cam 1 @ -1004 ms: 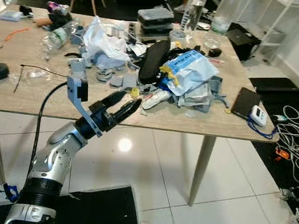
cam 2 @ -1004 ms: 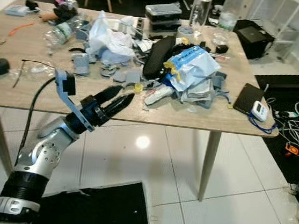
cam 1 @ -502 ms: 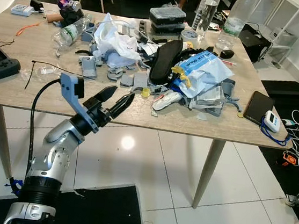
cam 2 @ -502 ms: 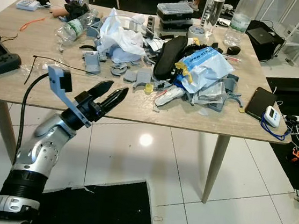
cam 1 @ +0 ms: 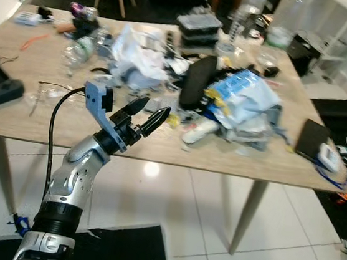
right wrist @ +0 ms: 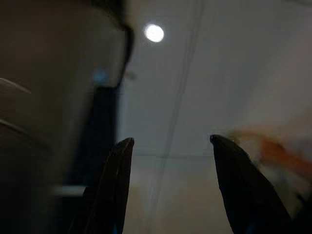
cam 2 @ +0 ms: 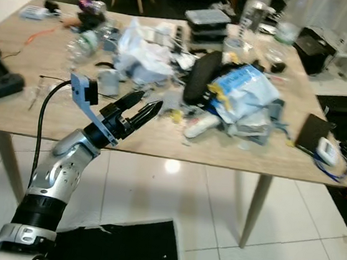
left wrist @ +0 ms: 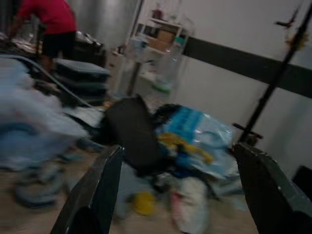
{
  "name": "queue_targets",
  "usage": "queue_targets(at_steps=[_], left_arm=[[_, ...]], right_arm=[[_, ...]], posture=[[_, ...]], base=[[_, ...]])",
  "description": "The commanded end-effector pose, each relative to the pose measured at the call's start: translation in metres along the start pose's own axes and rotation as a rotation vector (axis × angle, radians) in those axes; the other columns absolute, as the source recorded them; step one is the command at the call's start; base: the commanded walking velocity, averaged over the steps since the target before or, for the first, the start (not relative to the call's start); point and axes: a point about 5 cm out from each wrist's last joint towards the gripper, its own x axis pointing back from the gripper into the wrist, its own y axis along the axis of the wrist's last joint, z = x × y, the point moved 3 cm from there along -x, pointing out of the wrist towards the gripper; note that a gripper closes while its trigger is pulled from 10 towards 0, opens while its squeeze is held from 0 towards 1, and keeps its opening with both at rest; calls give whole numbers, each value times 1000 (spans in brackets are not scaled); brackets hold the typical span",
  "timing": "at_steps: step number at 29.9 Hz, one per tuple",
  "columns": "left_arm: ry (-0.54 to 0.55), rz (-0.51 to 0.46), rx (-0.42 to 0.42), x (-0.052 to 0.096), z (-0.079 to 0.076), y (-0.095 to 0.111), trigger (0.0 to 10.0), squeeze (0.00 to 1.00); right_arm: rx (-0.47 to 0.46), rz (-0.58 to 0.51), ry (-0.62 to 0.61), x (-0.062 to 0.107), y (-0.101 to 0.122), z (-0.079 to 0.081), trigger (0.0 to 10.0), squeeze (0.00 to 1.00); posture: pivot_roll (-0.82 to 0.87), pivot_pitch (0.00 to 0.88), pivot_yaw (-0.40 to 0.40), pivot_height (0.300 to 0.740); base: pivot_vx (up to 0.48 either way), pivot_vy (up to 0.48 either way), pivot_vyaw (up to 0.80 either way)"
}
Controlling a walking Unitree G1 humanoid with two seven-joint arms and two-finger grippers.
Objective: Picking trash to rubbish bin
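**A:** so where's the trash at? Looks like the whole pile of litter [cam 1: 227,101] sits mid-table, running toward the far edge: a blue-and-white plastic bag [cam 1: 242,100], a crumpled white bag [cam 1: 141,54], a black pouch-like thing [cam 1: 197,82], grey scraps near the front edge, plus a small yellow cap [left wrist: 134,202] in the left wrist view. No bin in sight that I can find.

**B:** yeah, I'd call this the reach step. The left gripper [cam 1: 147,111] hangs over the table's [cam 1: 48,125] front edge, fingers spread and empty, aimed at the scraps beside the black pouch. Next move probably calls for picking one piece and easing forward and down onto it, since everything's packed close together.

**A:** right gripper [right wrist: 170,185]?

**B:** parted too, holding nothing, pointing at what looks like tiled floor.

**A:** any labels readable?

**B:** nope. There's print on the blue bag but it's too blurry. Bottles [cam 1: 246,13] and stacked black containers [cam 1: 199,29] at the far edge, same story.
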Motion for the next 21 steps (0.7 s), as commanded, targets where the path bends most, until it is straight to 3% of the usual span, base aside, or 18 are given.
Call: queue_targets(at_steps=[1, 15, 21], left_arm=[[-18, 7, 4, -3, -6, -4, 10000, 0], [-12, 20, -22, -7, -7, -5, 10000, 0], [9, 154, -152, -11, -10, -27, 10000, 0]], right_arm=[[1, 35, -12, 1, -11, -5, 10000, 0], [9, 34, -8, 0, -7, -2, 10000, 0], [17, 36, -12, 1, -9, -5, 10000, 0]], posture=[[34, 87, 3, 740], [34, 91, 6, 740], [36, 89, 10, 740]], base=[[304, 0, 0], [304, 0, 0], [133, 0, 0]])
